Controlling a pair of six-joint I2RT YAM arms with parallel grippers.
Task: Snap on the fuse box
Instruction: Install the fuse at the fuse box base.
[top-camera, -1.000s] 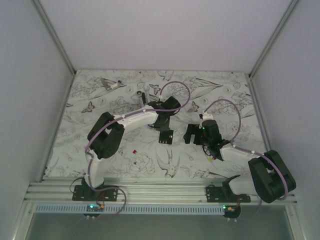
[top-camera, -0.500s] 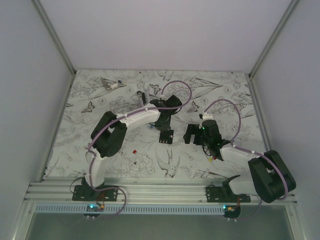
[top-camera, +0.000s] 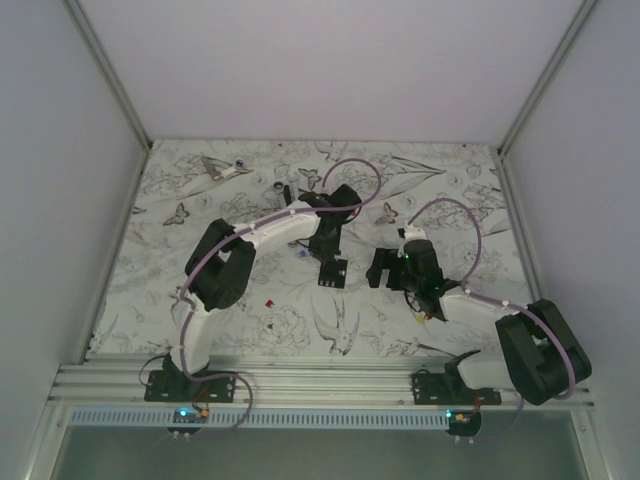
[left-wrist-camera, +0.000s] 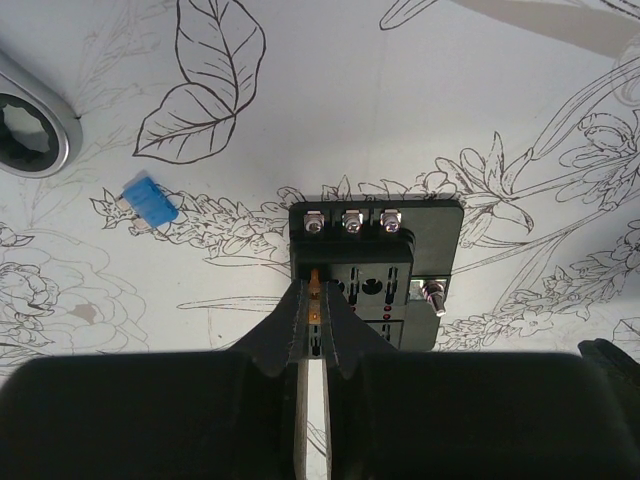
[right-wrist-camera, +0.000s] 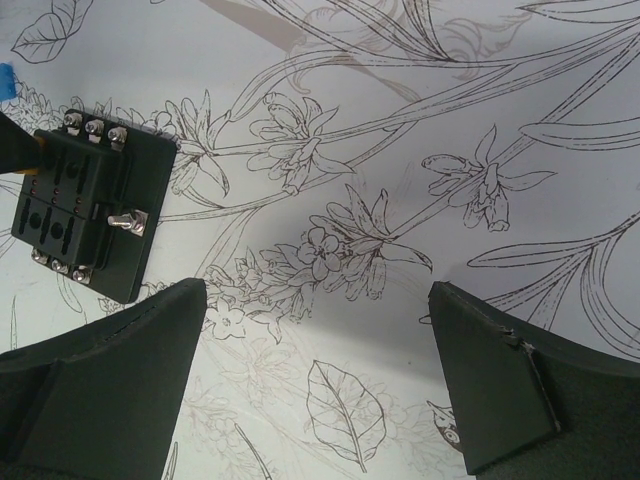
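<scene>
Floral-print tabletop (top-camera: 450, 170), white walls (top-camera: 300, 60) | left gripper (left-wrist-camera: 314, 305) pinching amber fuse (left-wrist-camera: 315, 285) over fuse box (left-wrist-camera: 400, 240) | right gripper (right-wrist-camera: 315, 300) wide open

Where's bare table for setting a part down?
Free: the back-right table corner behind the right arm's cable loop; the near strip between red fuse and right arm. Crowded: around the fuse box, where the left claw pinches an orange fuse beside the blue fuse and open right claw.
</scene>
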